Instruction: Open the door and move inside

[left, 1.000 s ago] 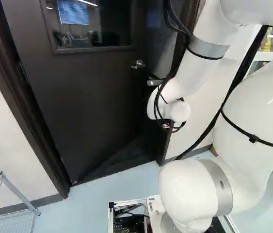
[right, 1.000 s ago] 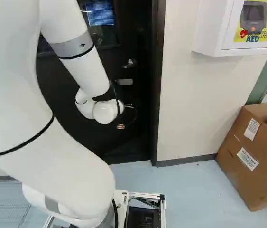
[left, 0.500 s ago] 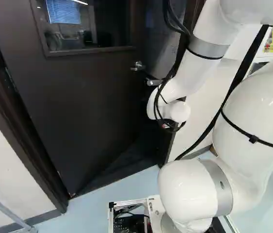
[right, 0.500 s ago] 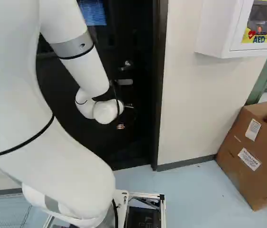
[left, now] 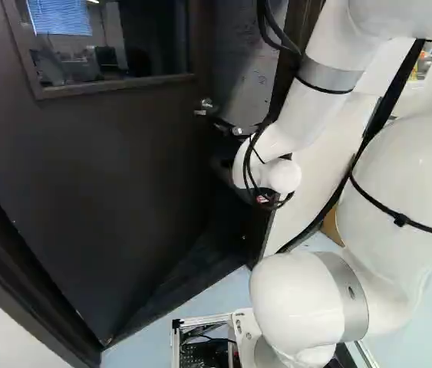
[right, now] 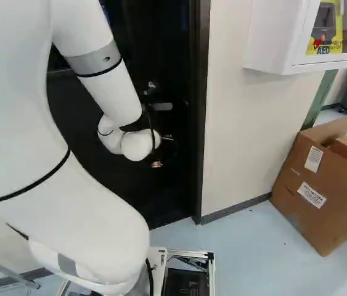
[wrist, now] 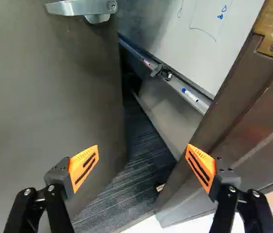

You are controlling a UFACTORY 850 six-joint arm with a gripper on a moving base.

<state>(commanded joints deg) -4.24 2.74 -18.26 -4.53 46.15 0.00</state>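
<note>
My gripper shows only as a small part below the wrist in the right base view (right: 156,164). In the wrist view the gripper (wrist: 142,166) is open, nothing between its orange pads. One finger stands before the dark door (wrist: 44,107), the other before the door frame (wrist: 243,121). The door (left: 123,176) stands ajar, swung away from me, with a gap between its free edge and the frame. Its silver lever handle (wrist: 80,7) lies ahead of the gripper, untouched; the handle (left: 205,107) is also beyond the wrist in the left base view.
Dark carpet (wrist: 131,189) and a whiteboard (wrist: 209,39) with a marker tray show through the gap. At the right of the right base view are a white wall cabinet (right: 272,37) and a cardboard box (right: 312,191). A metal rack (right: 7,271) is at the lower left.
The base has moved closer to the doorway and turned; the hinge-side frame looms larger in the left base view. The gap beside the handle looks wider. The arm holds its pose.
</note>
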